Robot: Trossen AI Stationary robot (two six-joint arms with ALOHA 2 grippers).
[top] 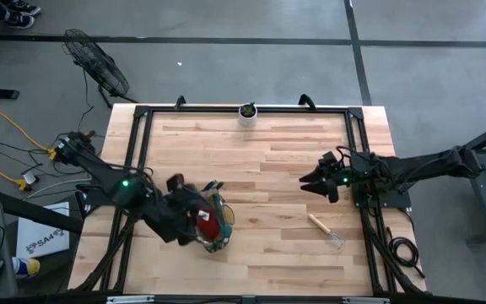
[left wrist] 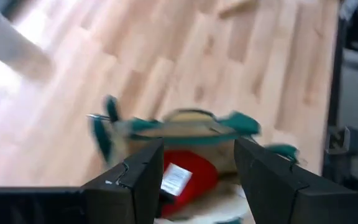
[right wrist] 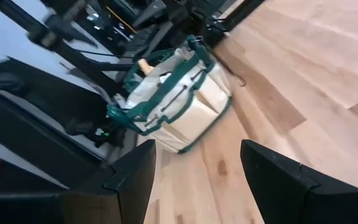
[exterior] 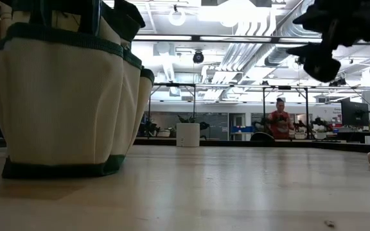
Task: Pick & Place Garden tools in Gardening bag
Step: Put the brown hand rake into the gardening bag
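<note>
Directly beneath the left gripper (left wrist: 194, 180) sat the gardening bag (top: 213, 221), with a small red item (left wrist: 185, 177) lying inside it, framed between the parted fingers. Those fingers stood well apart and held nothing, so the step in hand looked like a drop into the bag just completed, or the arm poised above it. The right gripper (top: 317, 181) hovered over bare table, its fingers spread wide and empty too. Just beyond it, towards the near edge, lay a wooden-handled tool (top: 326, 230), well apart from the bag. In my judgement the next move called for the right gripper to come down over that handle, close on it and carry it across to the bag.

Much was hard to make out. The left arm covered most of the bag from above, so what else lay inside could not be told. The left wrist view was smeared, and the low view cut off the bag's top.
</note>
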